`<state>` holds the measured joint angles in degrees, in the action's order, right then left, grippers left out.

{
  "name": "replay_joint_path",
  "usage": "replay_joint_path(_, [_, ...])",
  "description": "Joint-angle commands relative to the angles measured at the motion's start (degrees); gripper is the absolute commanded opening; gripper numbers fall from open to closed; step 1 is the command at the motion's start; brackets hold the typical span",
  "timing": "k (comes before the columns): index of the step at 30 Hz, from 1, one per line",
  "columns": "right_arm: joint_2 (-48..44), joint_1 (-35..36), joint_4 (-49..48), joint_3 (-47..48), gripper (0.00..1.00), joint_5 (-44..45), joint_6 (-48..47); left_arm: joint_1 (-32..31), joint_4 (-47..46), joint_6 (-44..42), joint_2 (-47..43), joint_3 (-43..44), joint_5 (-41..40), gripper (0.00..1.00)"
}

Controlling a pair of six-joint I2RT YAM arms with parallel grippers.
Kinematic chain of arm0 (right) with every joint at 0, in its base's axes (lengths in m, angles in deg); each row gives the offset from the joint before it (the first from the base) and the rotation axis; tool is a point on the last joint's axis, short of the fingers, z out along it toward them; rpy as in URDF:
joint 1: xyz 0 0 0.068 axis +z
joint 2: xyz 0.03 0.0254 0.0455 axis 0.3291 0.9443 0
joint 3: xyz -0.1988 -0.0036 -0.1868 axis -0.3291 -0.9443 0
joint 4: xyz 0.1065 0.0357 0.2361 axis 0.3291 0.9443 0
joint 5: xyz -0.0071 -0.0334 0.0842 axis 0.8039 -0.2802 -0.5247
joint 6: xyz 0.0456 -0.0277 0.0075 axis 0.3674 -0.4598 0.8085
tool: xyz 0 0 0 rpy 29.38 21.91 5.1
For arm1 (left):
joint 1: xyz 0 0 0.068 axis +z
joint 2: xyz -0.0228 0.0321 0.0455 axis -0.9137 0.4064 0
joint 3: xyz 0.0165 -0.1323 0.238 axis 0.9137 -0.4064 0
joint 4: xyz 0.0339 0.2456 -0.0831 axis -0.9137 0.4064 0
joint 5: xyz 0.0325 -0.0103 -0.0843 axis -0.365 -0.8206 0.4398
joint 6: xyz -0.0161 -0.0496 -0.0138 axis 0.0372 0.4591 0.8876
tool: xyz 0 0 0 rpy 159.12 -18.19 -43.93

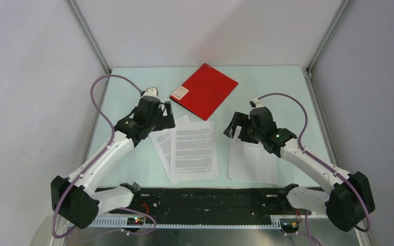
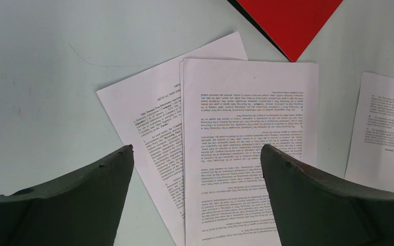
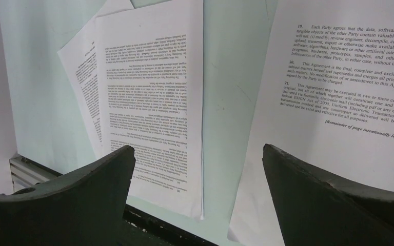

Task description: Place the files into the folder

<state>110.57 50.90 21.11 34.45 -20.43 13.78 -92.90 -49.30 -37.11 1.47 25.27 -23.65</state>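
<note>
The red folder (image 1: 204,90) lies closed at the back middle of the table, its white label (image 1: 181,92) at its left corner; one corner of it shows in the left wrist view (image 2: 292,20). Printed white sheets lie in a fanned stack (image 1: 192,149) at the middle, also seen in the left wrist view (image 2: 249,143) and the right wrist view (image 3: 151,102). A separate sheet (image 1: 253,163) lies to the right, also seen in the right wrist view (image 3: 349,82). My left gripper (image 1: 166,115) is open and empty above the stack's far left corner. My right gripper (image 1: 234,127) is open and empty above the separate sheet's far edge.
The black base rail (image 1: 205,197) runs along the near table edge, just below the sheets. White walls close the cell on the left, back and right. Purple cables (image 1: 98,92) loop above both arms.
</note>
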Motion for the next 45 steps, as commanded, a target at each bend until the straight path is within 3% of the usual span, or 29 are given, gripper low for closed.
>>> replay_joint_path(1, [-1.47, -0.13, 0.0, -0.01, 1.0, 0.2, -0.09, -0.04, -0.4, 0.72, -1.62, 0.07, -1.22, 0.98])
replay_joint_path(15, [-0.27, 1.18, 0.7, -0.01, 1.0, 0.11, -0.73, 1.44, -0.45, 6.13, -3.87, -2.88, -1.03, 0.98])
replay_joint_path(22, [5.73, 7.57, -5.98, 0.07, 1.0, -2.61, 1.74, 10.85, -8.8, 19.98, -5.64, -16.02, 7.23, 0.98])
replay_joint_path(26, [11.59, 11.9, -8.99, 0.57, 1.0, -3.36, 3.23, 16.09, -15.77, 23.12, -3.85, -20.24, 10.21, 0.98])
replay_joint_path(36, [22.86, 10.58, -16.63, 1.41, 1.0, -3.54, 4.01, 22.45, -22.39, 16.43, 9.08, -16.24, 12.22, 0.98])
replay_joint_path(45, [25.94, 5.31, -21.3, 1.35, 1.0, -5.06, 2.55, 26.69, -28.01, 10.98, 19.31, -12.61, 21.45, 0.98])
